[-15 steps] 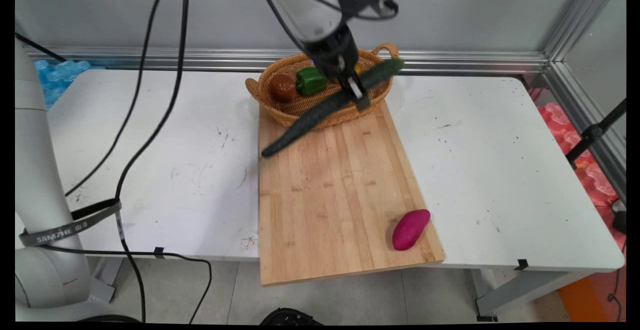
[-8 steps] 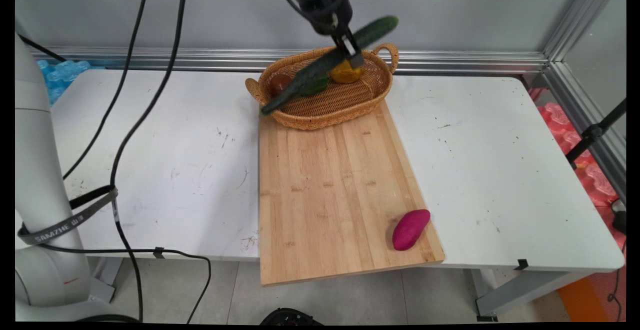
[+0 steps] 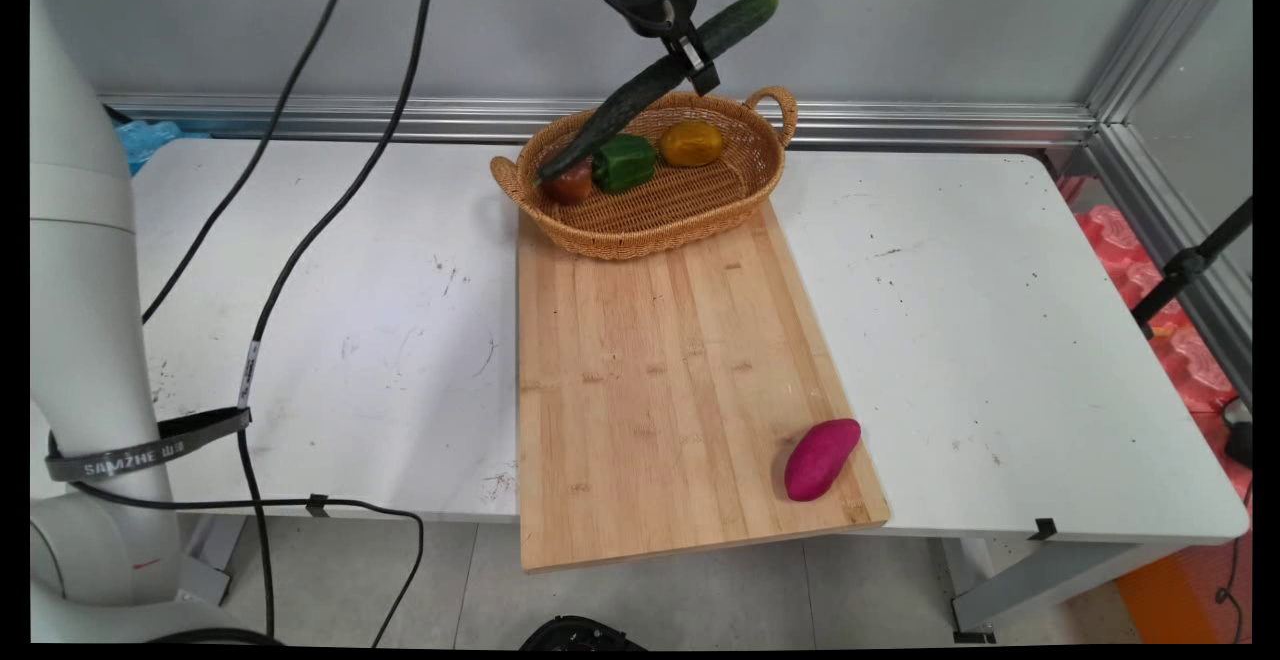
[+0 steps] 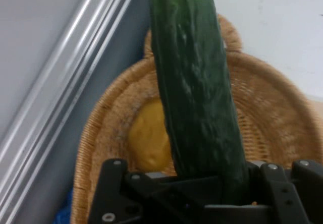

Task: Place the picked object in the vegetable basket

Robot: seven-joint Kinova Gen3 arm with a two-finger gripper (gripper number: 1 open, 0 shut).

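Observation:
A long dark green cucumber (image 3: pixel 655 85) hangs tilted in the air above the wicker basket (image 3: pixel 735 208), its low end over the basket's left side. My gripper (image 3: pixel 695 58) is shut on the cucumber near its upper end, high at the top of the main view. In the hand view the cucumber (image 4: pixel 194 88) runs up from between the black linkage, with the basket (image 4: pixel 272 113) and a yellow fruit (image 4: pixel 149 138) below it. The basket holds a red tomato (image 3: pixel 570 183), a green pepper (image 3: pixel 623 161) and the yellow fruit (image 3: pixel 691 143).
A bamboo cutting board (image 3: pixel 660 380) lies in front of the basket and overhangs the table's near edge. A purple sweet potato (image 3: pixel 821 458) rests near its front right corner. Black cables (image 3: pixel 300 240) hang over the left of the white table (image 3: pixel 1000 340).
The gripper has moved back with the cucumber, from over the basket's front and the board to above the basket. The pepper and yellow fruit now show fully.

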